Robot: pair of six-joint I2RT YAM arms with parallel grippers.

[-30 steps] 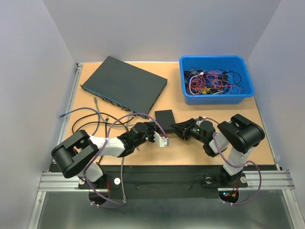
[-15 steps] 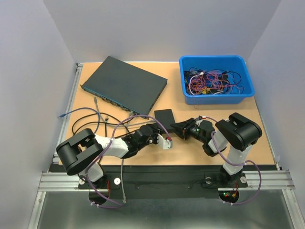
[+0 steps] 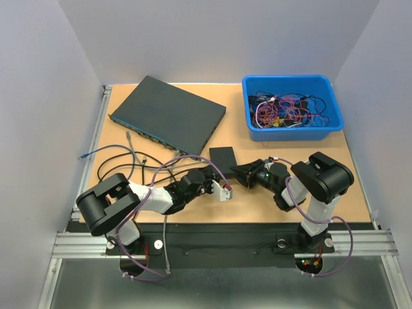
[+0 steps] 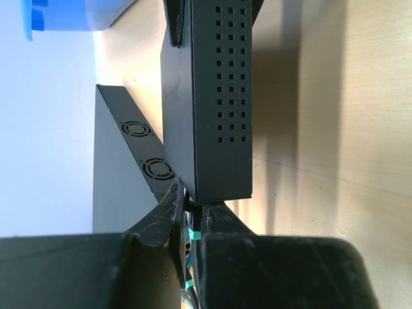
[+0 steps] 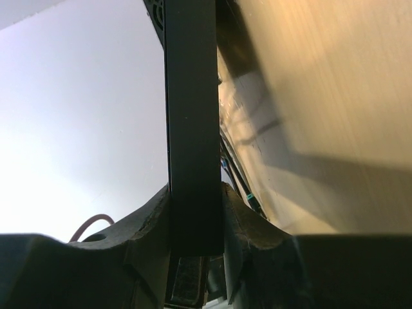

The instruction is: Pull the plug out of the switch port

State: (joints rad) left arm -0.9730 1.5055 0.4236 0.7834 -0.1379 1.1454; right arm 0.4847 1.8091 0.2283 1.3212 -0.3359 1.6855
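Showing the right gripper (image 5: 195, 193) clamped on the small black switch (image 5: 191, 96), mid-frame; left gripper (image 4: 192, 201) narrowed onto the plug (image 4: 192, 210) at the switch's lower edge.

At the back right of the table (image 3: 360, 177) we see a blue bin (image 3: 293, 134) holding a tangle of red, pink and black wires (image 3: 286, 112). At back left lies a flat black unit (image 3: 170, 116), set askew. Just before it, loose black and grey cables (image 3: 119, 158) loop across the left side.

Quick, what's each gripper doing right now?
Left gripper: closed on the plug at the small switch.
Right gripper: closed, clamping the small switch.
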